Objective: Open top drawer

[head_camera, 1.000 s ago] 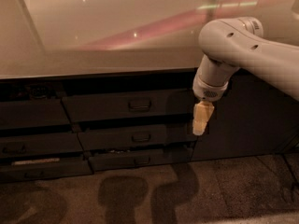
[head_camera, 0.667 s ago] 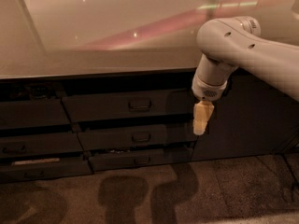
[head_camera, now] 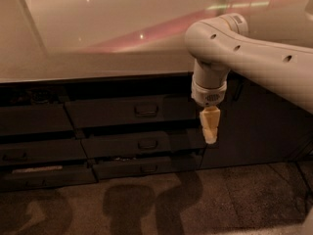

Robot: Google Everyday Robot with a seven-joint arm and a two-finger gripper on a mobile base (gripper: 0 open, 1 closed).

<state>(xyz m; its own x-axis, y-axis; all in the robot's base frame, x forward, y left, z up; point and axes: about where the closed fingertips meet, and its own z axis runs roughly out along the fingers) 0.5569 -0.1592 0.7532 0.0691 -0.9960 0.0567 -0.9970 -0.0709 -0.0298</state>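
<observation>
Right end of top drawer (head_camera: 132, 111) behind the gripper (head_camera: 211, 137); arm (head_camera: 264, 65) cut by right edge.

Top drawer (head_camera: 112, 112): wide dark grey front, tallest of its stack, sitting right under the surface (head_camera: 98, 65) edge. Small bar handle (head_camera: 145, 110) at centre, horizontal. Front is upright and level, with none of the drawer's inside showing, so it reads as closed. My claw (head_camera: 211, 137) hangs pointing down at the front's right end, tip below the drawer's bottom edge, well right of the handle and not on it.
</observation>
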